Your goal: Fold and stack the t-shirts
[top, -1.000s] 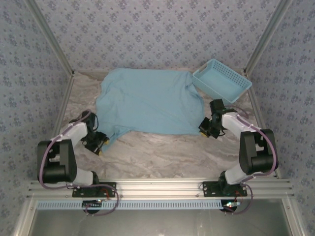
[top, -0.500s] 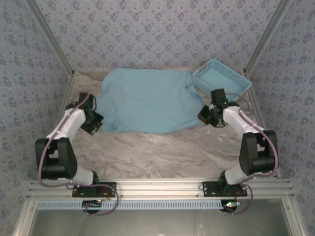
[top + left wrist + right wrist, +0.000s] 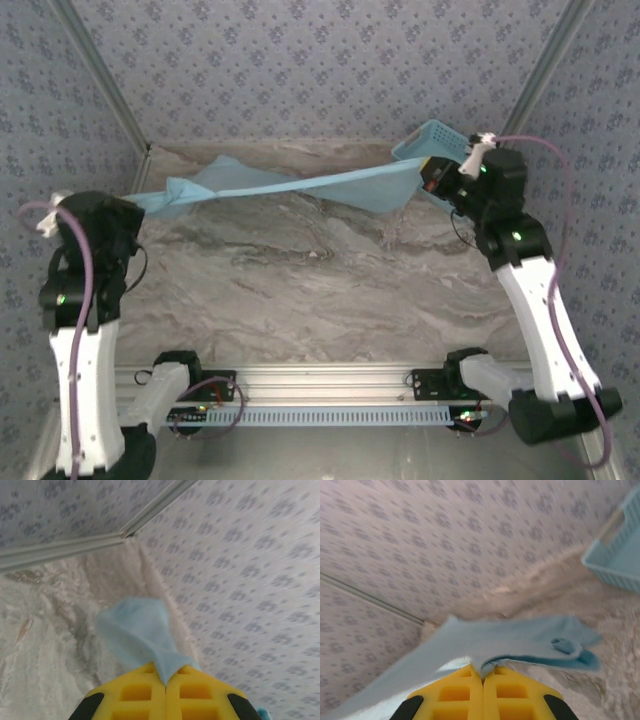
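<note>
shirt: the tee [image 3: 300, 186] is lifted now, pulled into a long band running from the left edge of the surface [image 3: 320, 300] to the far right corner. A second ago it was lying spread flat over the far half.
left claw: the left claw [image 3: 165, 676] is pinched tight on an edge of the tee, with cloth coming straight out from between the yellow pads. It's raised, out by the left edge.
right claw: the right claw [image 3: 482, 672] is clamped on the tee too, with a bit of hem curled over just past the tips. It's up high at the far right corner, right beside the basket [image 3: 447, 138].
what changed: both arms were low at the tee's near corners, and now they're up and spread wide apart.
what it means: looks to me like the lift-and-stretch before a fold, so no actual fold yet and nothing stacked.
not sure: can't tell if the loose flap near the far left still brushes the surface.
watch out: the right end hangs close to the basket, so it might snag.
</note>
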